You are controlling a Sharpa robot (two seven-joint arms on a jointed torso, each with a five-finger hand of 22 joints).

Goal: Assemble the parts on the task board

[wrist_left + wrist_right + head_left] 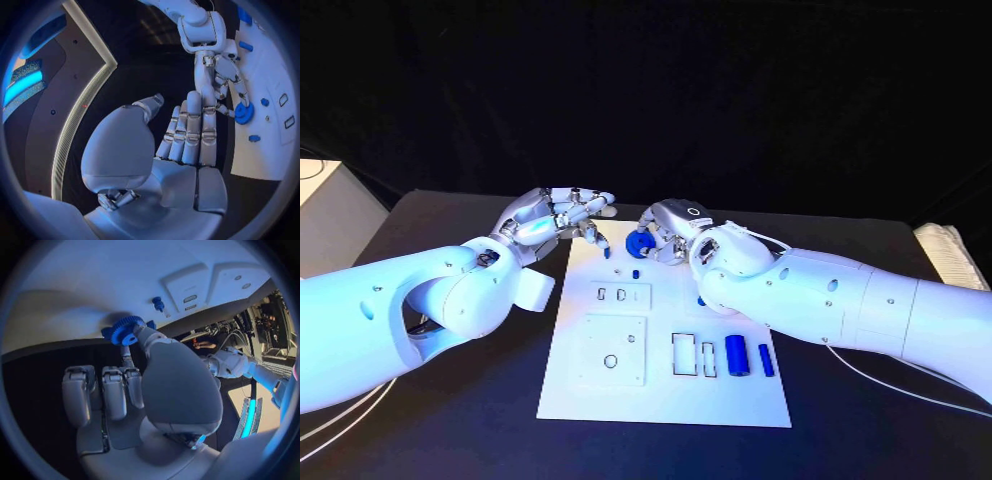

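Note:
The white task board (661, 400) lies in the middle of the black table. At its far end my right hand (672, 232) pinches a blue gear (640, 243) between thumb and a finger, a little above the board's surface. The right wrist view has the gear (127, 330) at the thumb tip, with a small blue peg (157, 303) standing in the board beyond it. My left hand (567, 215) hovers just left of the gear over the board's far left corner, fingers straight and holding nothing. Seen from the left wrist, that hand (187, 130) points past the gear (244, 114).
Two blue cylinders (736, 355) (766, 360) lie near the board's right edge beside empty slots (685, 353). Raised plates with cut-outs (620, 295) (613, 350) sit mid-board. A pale object (949, 255) lies at the table's right edge, and a white box (329, 210) at the left.

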